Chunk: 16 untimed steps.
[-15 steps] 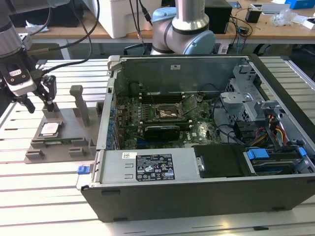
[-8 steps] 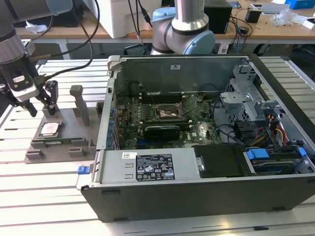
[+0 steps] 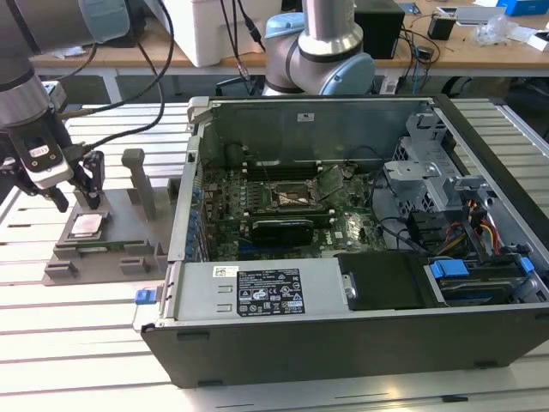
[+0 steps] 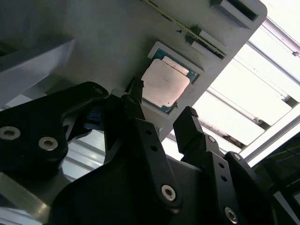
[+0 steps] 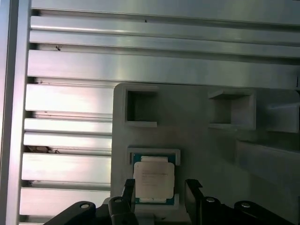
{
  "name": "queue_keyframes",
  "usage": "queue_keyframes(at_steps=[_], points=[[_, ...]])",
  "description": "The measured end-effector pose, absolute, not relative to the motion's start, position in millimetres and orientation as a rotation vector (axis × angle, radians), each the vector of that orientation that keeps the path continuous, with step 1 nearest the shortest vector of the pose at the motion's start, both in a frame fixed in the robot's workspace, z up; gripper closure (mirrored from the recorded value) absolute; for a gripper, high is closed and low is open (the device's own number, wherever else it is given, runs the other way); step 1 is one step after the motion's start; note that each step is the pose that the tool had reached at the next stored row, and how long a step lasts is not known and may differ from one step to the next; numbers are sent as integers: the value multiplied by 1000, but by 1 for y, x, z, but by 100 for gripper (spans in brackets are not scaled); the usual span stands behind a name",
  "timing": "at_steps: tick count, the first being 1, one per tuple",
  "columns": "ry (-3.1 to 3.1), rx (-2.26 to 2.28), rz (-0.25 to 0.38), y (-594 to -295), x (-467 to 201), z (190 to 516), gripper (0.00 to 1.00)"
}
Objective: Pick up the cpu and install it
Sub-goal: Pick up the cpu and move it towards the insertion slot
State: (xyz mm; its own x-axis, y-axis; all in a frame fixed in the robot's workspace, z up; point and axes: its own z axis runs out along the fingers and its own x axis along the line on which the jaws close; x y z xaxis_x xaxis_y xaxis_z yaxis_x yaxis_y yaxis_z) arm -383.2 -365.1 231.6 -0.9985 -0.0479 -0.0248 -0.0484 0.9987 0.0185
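Black pincer (image 5: 160, 191) hangs empty, jaws spread, over the flat silvery-grey square cpu (image 5: 153, 179): likely light, stiff, fragile; best gripped by opposite edges

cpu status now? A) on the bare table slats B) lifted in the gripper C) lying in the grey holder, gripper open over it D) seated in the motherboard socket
C: the cpu lies flat in its recess in the grey holder, and the gripper hangs open above it.
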Motion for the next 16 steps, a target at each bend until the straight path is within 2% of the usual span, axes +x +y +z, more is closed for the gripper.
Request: queue_keyframes(at_steps=[13,16], points=[[3116,-78,29,-368,-386,202,46],[3116,-93,-6,-368,-386,199,46]])
